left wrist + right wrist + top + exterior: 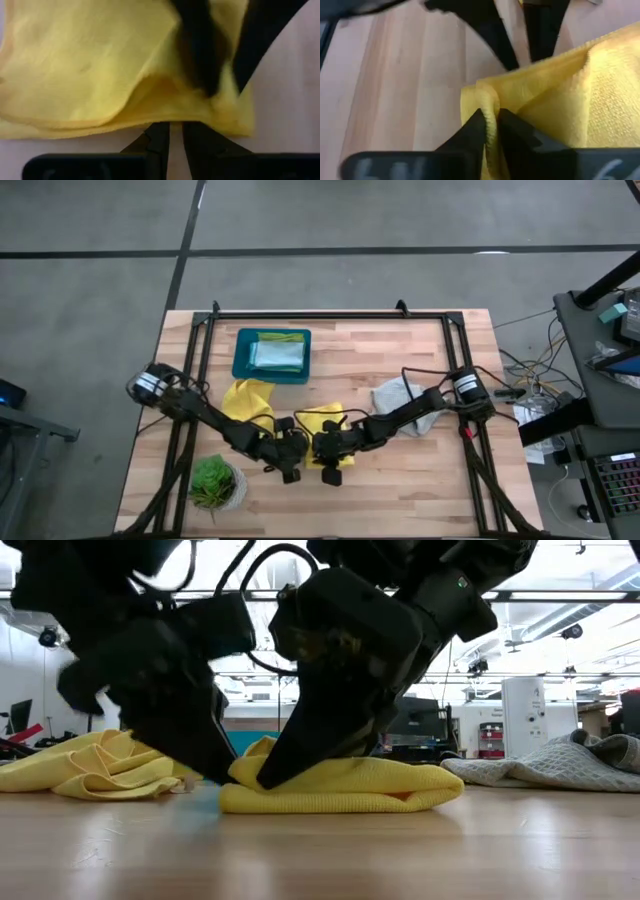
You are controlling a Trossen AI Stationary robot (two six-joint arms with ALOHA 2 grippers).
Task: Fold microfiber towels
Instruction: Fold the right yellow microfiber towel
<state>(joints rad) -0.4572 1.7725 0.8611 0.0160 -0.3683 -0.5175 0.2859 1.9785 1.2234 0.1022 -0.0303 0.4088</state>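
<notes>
Yellow towel [580,95]: lying folded under both end effectors.
Right end effector [491,131]: pinching its edge.
Left end effector [174,142]: nearly closed, holding the towel.
Tip: keep edges lined up.

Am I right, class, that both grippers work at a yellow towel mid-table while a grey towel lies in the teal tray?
Not quite. The high view shows the grey towel on the bare table by the right arm; the teal tray holds folded pale cloths.
</notes>
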